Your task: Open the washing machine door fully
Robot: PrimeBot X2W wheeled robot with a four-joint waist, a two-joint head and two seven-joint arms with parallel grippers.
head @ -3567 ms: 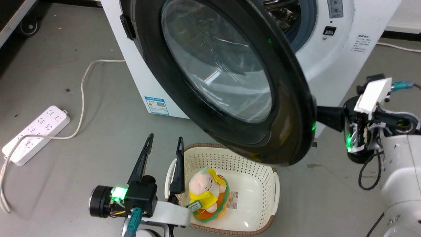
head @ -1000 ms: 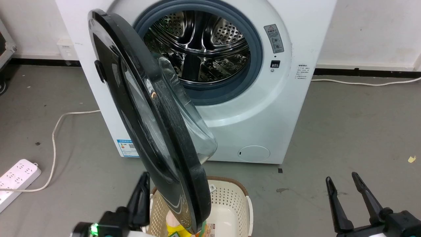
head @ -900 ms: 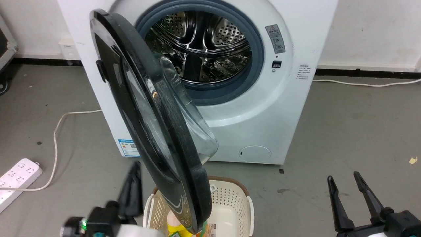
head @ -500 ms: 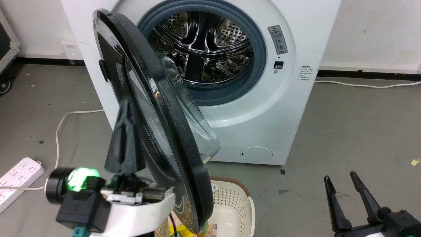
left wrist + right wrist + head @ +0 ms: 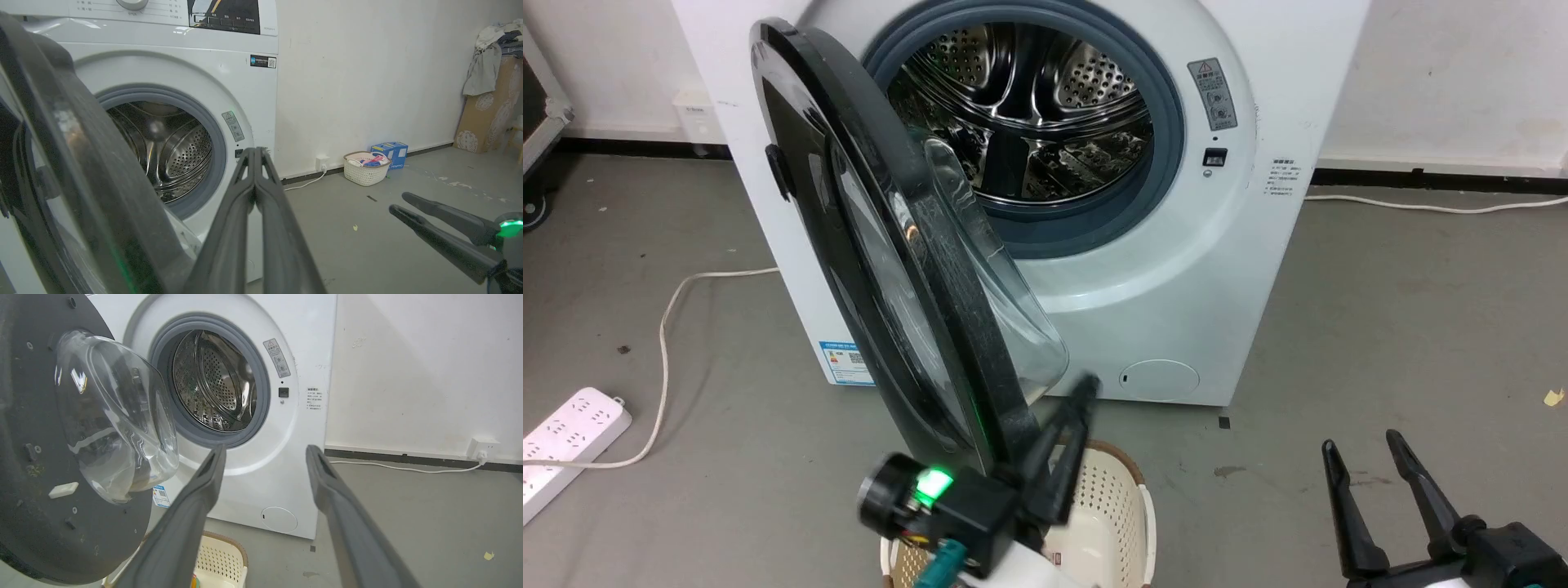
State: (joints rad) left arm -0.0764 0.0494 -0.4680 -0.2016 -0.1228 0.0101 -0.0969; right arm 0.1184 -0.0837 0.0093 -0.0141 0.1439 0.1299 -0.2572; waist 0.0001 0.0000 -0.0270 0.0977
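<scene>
Noting the large round glossy black washing machine door (image 5: 800,204) with its bulging clear glass bowl: it hangs from the left side of the white front-loading washing machine (image 5: 1241,245), swung well out and nearly edge-on to the head view, so the grey-rimmed perforated steel drum (image 5: 1029,106) lies open. The door's small black handle (image 5: 776,171) sits on its outer face, high on the left. Left claw (image 5: 1085,385), motion-blurred, has its two dark fingers pressed together, holding nothing; it rises just beside the door's lower rim on the drum side, tips near the bottom of the glass bowl. Contact with the door cannot be judged. In the left wrist view the joined tips of that claw (image 5: 255,153) point at the machine front, with the door rim (image 5: 81,163) close on the left. Right claw (image 5: 1360,443) hangs low at the right, fingers spread apart and empty, well clear of the door. Writing: a grey warning sticker (image 5: 1215,94) with a triangle symbol right of the drum; a small block of print (image 5: 1282,178), too fine to read; a blue-and-white label with a QR code (image 5: 848,363) low on the left; a black QR sticker (image 5: 263,61) near the top. No brand is legible. A cream perforated plastic basket (image 5: 1123,506) sits on the grey floor under the door's lower edge. A white power strip (image 5: 572,433) lies far left.
</scene>
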